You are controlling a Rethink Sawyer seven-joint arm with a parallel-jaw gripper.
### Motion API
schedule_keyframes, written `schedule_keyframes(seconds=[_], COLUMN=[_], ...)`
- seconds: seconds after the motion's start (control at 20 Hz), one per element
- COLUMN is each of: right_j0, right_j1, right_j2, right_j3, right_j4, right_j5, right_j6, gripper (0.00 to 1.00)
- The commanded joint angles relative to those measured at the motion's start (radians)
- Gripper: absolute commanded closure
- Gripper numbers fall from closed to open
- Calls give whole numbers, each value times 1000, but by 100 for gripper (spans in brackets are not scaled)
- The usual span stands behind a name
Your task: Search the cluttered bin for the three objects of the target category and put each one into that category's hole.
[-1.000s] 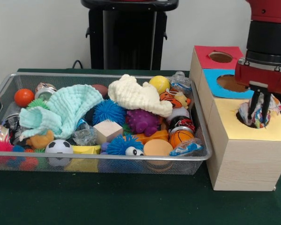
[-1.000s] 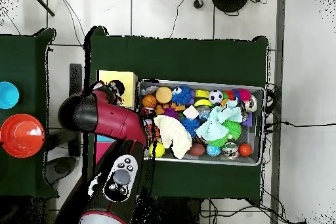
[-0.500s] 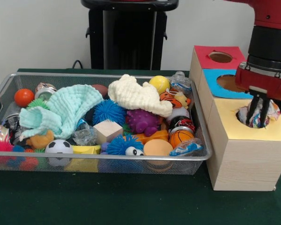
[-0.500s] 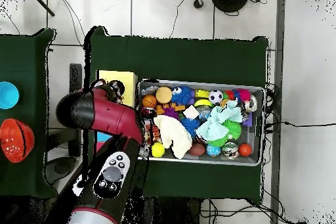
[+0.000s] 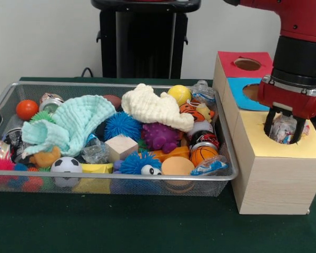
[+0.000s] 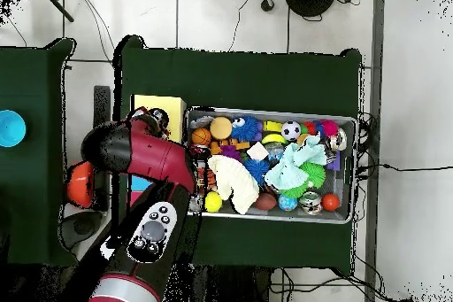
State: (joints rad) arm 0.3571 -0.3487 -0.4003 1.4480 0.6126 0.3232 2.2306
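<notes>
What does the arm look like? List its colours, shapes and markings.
The arm is a thick round tube, glossy red with a wide black band above the wrist. A red flared collar edged in silver tops the hand, which has two thin dark fingers. From overhead, the arm is red, with a grey panel of round black buttons.

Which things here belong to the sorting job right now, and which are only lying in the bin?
In the job:
- gripper, open
- crinkly bundle in the yellow hole
- yellow box

Lying about:
- bin
- white cloth
- mint cloth
- soccer ball
- wood cube
- purple spiky toy
</notes>
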Motion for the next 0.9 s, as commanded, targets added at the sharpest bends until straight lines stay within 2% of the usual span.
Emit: schedule_keyframes(seconds=[0.05, 0.25, 0.65, 0.7, 0.9], right_j0=[-4, -11, -15, -14, -32], right_j1=[43, 27, 18, 18, 9], right_j2=[2, 24, 19, 19, 35], right_j3=[-18, 0, 2, 2, 3], right_j4=[38, 42, 29, 28, 28], right_j5=[103, 97, 116, 117, 123], right_j6=[277, 262, 240, 239, 223], gripper=[0, 0, 0, 100, 100])
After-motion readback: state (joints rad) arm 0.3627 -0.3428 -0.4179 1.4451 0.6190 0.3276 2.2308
